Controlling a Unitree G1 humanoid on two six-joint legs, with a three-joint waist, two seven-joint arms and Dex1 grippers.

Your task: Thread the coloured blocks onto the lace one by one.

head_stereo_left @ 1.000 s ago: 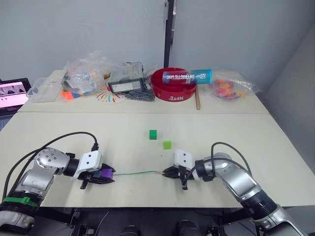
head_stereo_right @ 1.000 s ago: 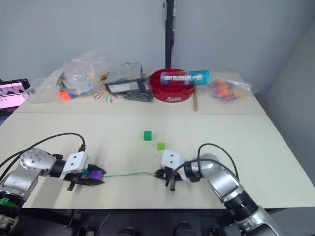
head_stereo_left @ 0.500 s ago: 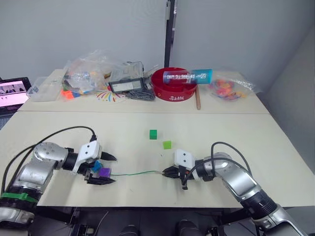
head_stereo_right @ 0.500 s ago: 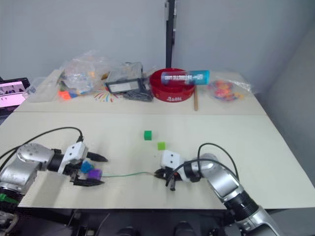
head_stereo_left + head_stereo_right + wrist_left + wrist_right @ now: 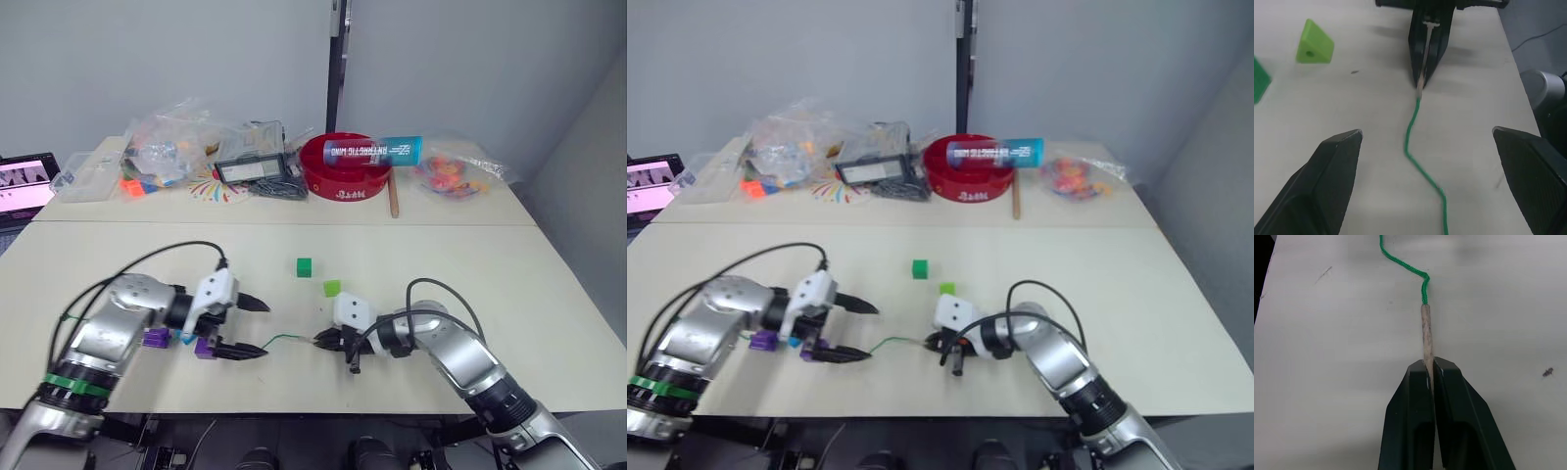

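Black and wedge-shaped, the right pincer point(image 5: 1430, 369) was clamped on the pale, stiff tip of the lace point(image 5: 1425, 335), low and right of centre in the head views. From there the thin green cord kinked leftward across the smooth cream surface point(image 5: 411, 250). The left pincer point(image 5: 257, 327) stood wide apart with nothing between its fingers, straddling the cord. Behind it, two purple blocks point(image 5: 156, 338) and a blue one lay partly hidden. The dark green cube point(image 5: 304, 266) and light green triangular block point(image 5: 332, 288) sat loose near the centre.
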